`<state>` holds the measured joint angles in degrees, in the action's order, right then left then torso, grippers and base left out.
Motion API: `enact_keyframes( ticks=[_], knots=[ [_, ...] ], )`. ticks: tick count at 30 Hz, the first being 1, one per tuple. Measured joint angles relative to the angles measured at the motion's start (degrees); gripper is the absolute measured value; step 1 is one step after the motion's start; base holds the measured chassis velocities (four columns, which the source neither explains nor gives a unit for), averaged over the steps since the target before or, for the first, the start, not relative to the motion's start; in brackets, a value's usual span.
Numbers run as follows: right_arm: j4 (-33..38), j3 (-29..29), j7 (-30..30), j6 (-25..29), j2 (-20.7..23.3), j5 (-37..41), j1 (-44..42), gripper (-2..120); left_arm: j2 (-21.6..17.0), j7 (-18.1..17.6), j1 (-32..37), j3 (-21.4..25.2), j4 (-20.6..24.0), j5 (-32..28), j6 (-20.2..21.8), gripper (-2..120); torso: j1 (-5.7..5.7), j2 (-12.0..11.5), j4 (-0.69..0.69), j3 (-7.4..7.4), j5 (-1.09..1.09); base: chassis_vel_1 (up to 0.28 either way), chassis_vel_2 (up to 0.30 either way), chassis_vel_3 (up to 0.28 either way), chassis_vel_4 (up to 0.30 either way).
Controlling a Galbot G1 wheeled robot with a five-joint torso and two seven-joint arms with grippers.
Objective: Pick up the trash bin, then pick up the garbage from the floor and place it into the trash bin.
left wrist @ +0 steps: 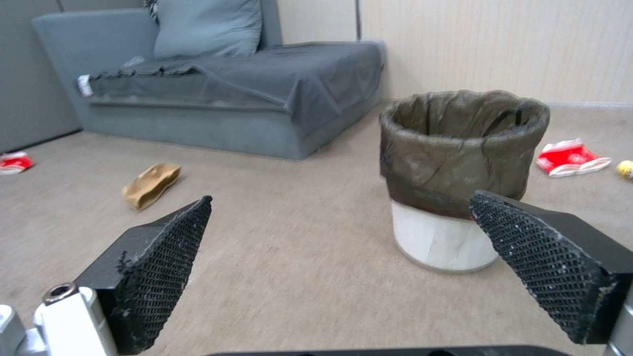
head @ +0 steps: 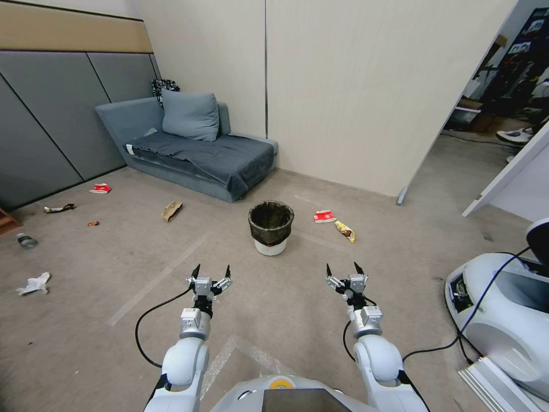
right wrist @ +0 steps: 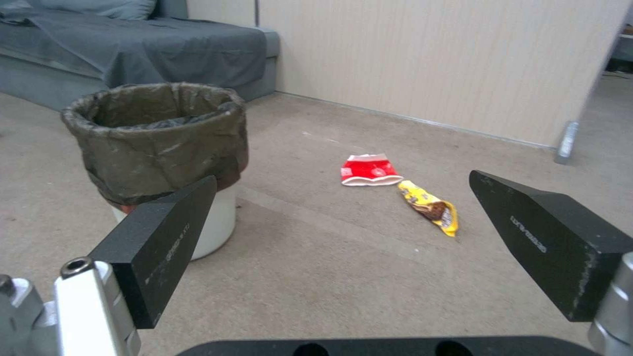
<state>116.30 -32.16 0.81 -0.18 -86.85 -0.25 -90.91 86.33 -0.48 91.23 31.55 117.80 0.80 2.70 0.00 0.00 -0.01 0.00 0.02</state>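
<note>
The trash bin (head: 270, 227) stands upright on the floor ahead of and between the left gripper (head: 211, 271) and the right gripper (head: 344, 268), both with fingers spread and empty; it appears light and rigid, its loose liner likely slippery, so the rim seems the soundest hold.

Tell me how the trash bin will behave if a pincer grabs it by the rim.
The trash bin looks empty inside, so probably light. Its dark bag liner is loose and wrinkled over the rim; a pincer may pinch film and slip unless it catches the hard edge beneath. Lifted from one side, it would likely tilt. Both the left pincer and right pincer are open, short of it.
</note>
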Motion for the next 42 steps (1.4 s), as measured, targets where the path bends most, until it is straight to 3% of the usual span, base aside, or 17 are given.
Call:
enact_keyframes(
  ticks=[5, 8, 12, 42],
  knots=[
    [4.9, -2.0, 2.3, -0.8, -2.5, -0.5, -5.3, 100, 0.7, -0.8, 2.9, 0.0, 4.4, 1.4, 4.1, 100, 0.0, 0.0, 0.01, 0.01, -0.02, 0.0, 0.0, 0.0, 0.0],
    [10.1, -4.1, 4.8, -1.7, -5.2, -1.2, -10.9, 100, 1.8, -2.1, 8.0, 0.0, 11.6, 3.8, 10.9, 100, 0.0, 0.0, -0.03, 0.0, -0.04, 0.0, 0.0, 0.0, 0.0],
    [10.7, -4.1, 5.3, -1.7, -5.3, -0.9, -11.8, 100, 2.2, -2.5, 11.0, 0.0, 15.9, 5.4, 14.9, 100, 0.0, 0.0, 0.03, 0.0, 0.0, 0.0, 0.0, 0.0, 0.0],
    [10.8, -3.7, 5.4, -3.6, -5.5, -1.0, -11.2, 100, 2.1, -2.4, 10.6, 0.4, 16.4, 5.0, 15.2, 100, 0.0, 0.0, 0.01, 0.01, -0.02, 0.0, 0.0, 0.0, 0.0]
  ],
)
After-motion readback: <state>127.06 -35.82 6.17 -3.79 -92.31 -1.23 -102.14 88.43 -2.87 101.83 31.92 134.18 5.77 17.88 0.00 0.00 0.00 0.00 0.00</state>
